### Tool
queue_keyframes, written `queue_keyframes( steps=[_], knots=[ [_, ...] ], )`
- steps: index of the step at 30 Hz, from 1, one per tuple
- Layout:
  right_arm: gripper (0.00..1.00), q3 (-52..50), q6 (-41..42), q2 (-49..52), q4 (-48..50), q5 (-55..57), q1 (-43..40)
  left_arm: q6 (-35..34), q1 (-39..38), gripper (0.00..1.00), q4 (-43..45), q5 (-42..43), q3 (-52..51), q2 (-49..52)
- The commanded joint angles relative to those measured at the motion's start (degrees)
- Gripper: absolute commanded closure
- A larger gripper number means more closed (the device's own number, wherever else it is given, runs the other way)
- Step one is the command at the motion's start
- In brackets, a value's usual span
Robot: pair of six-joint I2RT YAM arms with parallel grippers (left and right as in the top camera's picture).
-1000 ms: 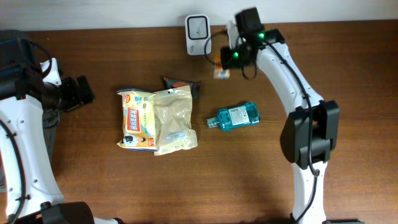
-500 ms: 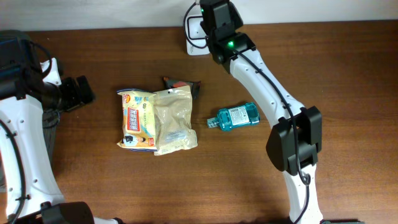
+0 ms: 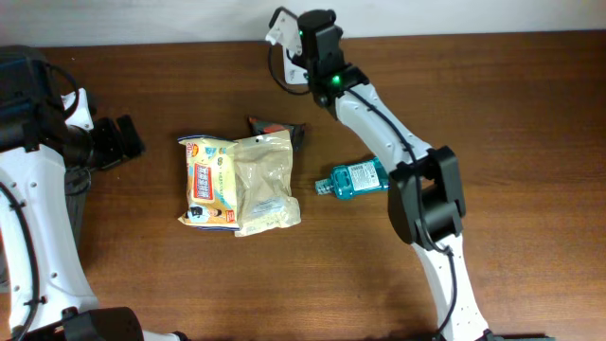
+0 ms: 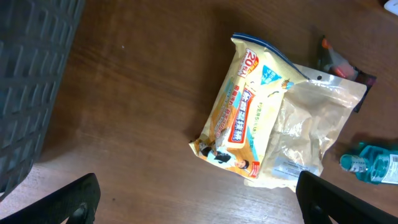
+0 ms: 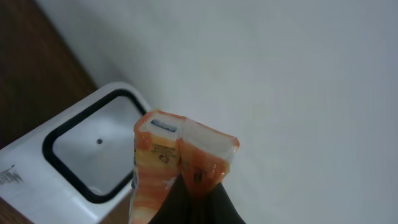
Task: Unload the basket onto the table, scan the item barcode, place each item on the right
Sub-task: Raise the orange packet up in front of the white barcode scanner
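A small orange-and-white packet [image 5: 180,158] is pinched in my right gripper [image 5: 194,202], which is shut on its lower end. The packet hangs upright just in front of the white barcode scanner [image 5: 68,168], beside its black-rimmed window, with a pale wall behind. In the overhead view the right gripper [image 3: 290,34] sits at the table's back edge and covers most of the scanner. My left gripper [image 3: 126,142] is at the far left, open and holding nothing; its fingers [image 4: 67,200] stand wide apart above bare wood.
A yellow snack bag [image 3: 208,182] and a beige pouch [image 3: 267,182] lie side by side mid-table, with a dark packet [image 3: 276,128] behind them. A teal bottle [image 3: 358,178] lies under the right arm. A dark mesh basket [image 4: 31,81] stands at the left.
The right arm moved back and a little left to the back edge, carrying the packet from the scanner's right side to over the scanner. The left arm stayed still.
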Motion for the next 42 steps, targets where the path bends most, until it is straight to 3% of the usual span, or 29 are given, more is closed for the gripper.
queue_keyframes(
  steps=[1, 13, 19, 30, 37, 40, 42],
  knots=[
    [0.96, 0.59, -3.98, 2.23, 2.84, 0.76, 0.2, -0.5, 0.2, 0.01, 0.07, 0.57, -0.17, -0.76],
    [0.96, 0.59, -8.09, 2.51, 3.82, -0.76, 0.11, -0.5, 0.2, 0.01, 0.07, 0.57, -0.17, -0.76],
    [0.96, 0.59, -15.54, 2.51, 6.03, -1.22, 0.09, -0.5, 0.2, 0.01, 0.07, 0.59, -0.15, -0.76],
    [0.96, 0.59, -15.21, 4.39, 6.27, -4.28, -0.57, -0.5, 0.2, 0.01, 0.07, 0.57, -0.17, -0.76],
    [0.96, 0.66, -4.26, 4.39, 18.69, 7.5, -0.68, -0.5, 0.2, 0.01, 0.07, 0.57, -0.15, -0.76],
    [0.96, 0.66, -1.11, 4.11, 19.82, 12.5, -1.14, -0.5, 0.2, 0.01, 0.07, 0.59, -0.15, -0.76],
    [0.96, 0.66, 5.75, 3.8, 19.82, 18.8, -2.29, -0.5, 0.2, 0.01, 0.07, 0.57, -0.15, -0.76]
  ],
)
